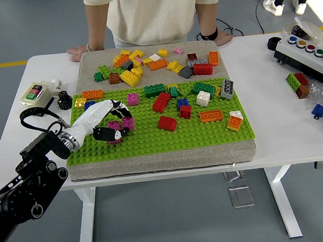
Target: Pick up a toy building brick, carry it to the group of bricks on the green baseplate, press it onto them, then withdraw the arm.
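My left hand [112, 125] reaches in from the lower left over the left part of the green baseplate [207, 131]. Its white and black fingers [118, 109] curl around a magenta brick [128, 123], held low on the plate. A second magenta brick [114, 125] sits right beside it, partly hidden under my thumb. Whether the two are joined I cannot tell. Many loose bricks lie on the plate, among them a red brick [167, 123] and a third magenta brick [132, 98].
A heap of loose bricks [145, 63] lies on the grey mat behind the plate. A person stands at the far side, hands [78, 51] resting on the table edge. A button box [308, 51] and several bricks [298, 82] sit at the right, a small switch box [34, 92] at the left.
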`<state>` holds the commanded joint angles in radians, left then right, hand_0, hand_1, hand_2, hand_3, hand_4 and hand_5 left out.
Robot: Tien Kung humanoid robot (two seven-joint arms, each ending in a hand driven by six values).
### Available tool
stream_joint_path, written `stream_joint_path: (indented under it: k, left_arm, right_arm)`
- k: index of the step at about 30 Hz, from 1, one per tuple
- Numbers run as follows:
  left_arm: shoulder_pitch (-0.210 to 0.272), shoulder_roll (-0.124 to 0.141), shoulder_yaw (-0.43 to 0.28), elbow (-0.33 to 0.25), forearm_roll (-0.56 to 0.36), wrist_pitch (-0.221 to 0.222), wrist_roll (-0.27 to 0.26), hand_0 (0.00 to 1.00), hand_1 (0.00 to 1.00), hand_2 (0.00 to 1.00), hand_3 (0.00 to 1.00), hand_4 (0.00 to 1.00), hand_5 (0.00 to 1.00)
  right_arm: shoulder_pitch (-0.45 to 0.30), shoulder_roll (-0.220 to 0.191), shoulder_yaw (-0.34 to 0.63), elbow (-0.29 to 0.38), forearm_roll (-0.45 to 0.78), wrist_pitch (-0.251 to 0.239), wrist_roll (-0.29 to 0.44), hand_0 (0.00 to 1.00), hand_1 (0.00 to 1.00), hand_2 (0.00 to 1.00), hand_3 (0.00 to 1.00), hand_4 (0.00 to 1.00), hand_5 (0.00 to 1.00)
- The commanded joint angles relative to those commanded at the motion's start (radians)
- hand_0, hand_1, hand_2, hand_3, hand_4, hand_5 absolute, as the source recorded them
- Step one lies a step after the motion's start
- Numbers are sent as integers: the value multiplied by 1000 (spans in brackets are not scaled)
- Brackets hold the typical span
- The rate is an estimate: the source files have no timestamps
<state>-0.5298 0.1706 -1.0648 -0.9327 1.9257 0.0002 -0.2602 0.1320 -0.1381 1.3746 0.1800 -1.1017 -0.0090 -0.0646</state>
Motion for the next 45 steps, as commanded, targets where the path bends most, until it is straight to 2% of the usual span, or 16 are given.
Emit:
stream_joint_path:
  k: [11,45]
  left_arm:
    - [23,12,0,-19,7,-1,1,605,567,561,531,675,2]
    - [37,11,-9,-14,4,-5,1,605,568,562,531,683,2]
  right_arm:
    - [-2,1,-1,0,1,0,-1,752,674,725,657,912,487]
    - [-3,0,4,0,2,-2,-1,751,674,725,657,913,486]
